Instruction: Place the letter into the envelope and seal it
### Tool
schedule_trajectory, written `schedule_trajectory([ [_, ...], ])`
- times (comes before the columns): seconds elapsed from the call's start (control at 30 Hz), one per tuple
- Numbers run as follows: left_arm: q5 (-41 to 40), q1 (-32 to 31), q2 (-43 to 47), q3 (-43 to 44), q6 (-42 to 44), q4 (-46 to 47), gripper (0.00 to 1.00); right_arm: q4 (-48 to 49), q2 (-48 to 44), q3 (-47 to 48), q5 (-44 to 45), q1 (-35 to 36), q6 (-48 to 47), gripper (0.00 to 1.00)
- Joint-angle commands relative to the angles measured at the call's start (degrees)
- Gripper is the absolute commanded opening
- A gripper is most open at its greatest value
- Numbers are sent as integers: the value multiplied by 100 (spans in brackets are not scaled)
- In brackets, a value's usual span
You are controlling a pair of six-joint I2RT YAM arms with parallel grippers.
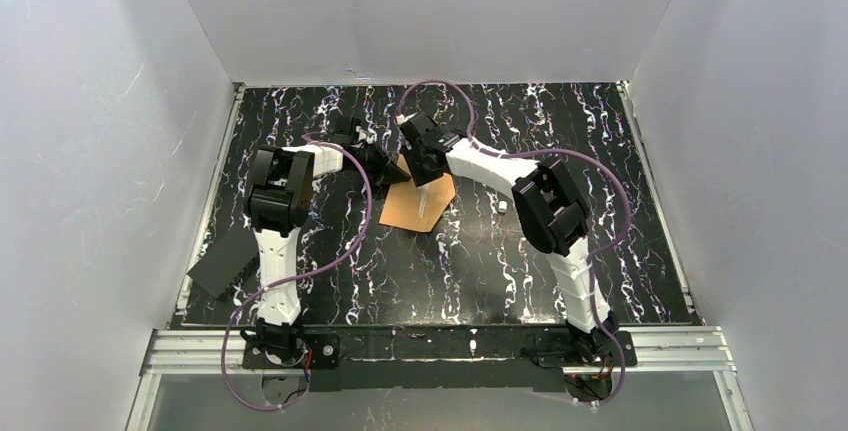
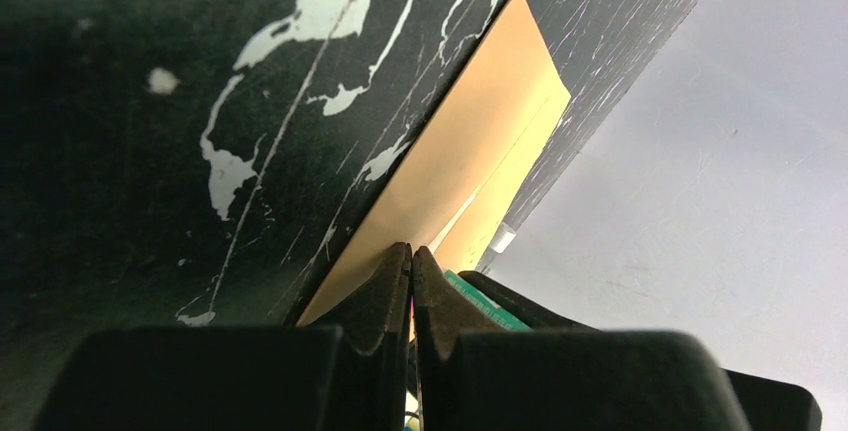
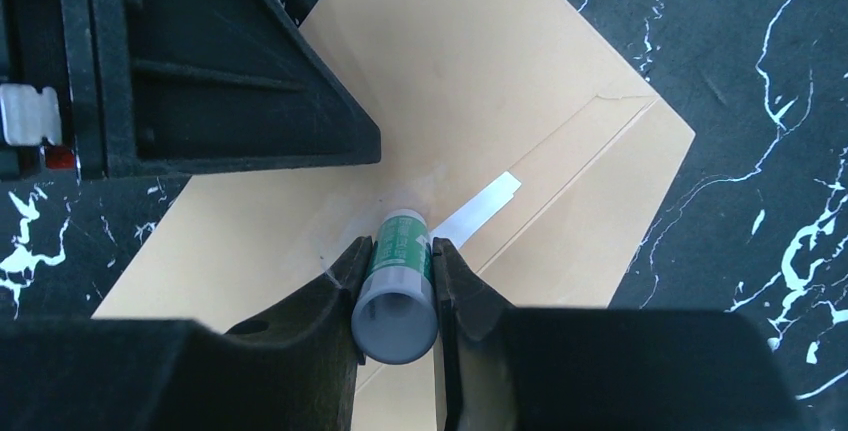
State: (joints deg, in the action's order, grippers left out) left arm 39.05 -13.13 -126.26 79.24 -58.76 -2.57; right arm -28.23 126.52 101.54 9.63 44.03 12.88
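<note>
Envelope (image 1: pixel 416 205): 6 o'clock of right end effector (image 3: pixel 400 256)
Right end effector: clamped on glue stick (image 3: pixel 398 296)
Left end effector (image 2: pixel 411 256): together, envelope at 4 o'clock

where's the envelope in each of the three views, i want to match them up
Top external: the envelope lies mid-table, between the two arms' tips.
Left wrist: the envelope is a slanted tan band from bottom centre up to the right.
Right wrist: the envelope fills the centre, under the glue stick.
Shared landmark: the black, white-veined table.
</note>
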Motion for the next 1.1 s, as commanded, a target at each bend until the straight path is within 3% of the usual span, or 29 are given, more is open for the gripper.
schedule_trajectory([
  [0.0, -621, 38, -141, 32, 110, -329, 0, 49, -394, -322, -748, -113, -62, 1],
  [0.23, -388, 47, 52, 205, 118, -239, 0, 1002, -1888, -1104, -2549, -721, 869, 1],
  [0.43, -293, 47, 310, 193, 123, -81, 2, 1410, -2829, -2269, -3338, -1303, 1566, 1],
  [0.53, -217, 47, 684, 204, 232, -35, 15, 1209, -3182, -2699, -3437, -1389, 1784, 1],
  [0.7, -374, 47, 1390, 14, 661, -349, 41, -143, -3223, -2889, -3900, -1499, 1715, 1],
  [0.8, -582, 54, 1789, -372, 862, -439, 48, -586, -3232, -3265, -4150, -1524, 1636, 1],
  [0.9, -669, 71, 1995, -694, 1073, -585, 52, -377, -3469, -3878, -4381, -1677, 1906, 1],
  [1.07, -673, 114, 2103, -985, 1296, -660, 59, 1160, -3823, -5168, -5003, -2301, 3199, 1],
])
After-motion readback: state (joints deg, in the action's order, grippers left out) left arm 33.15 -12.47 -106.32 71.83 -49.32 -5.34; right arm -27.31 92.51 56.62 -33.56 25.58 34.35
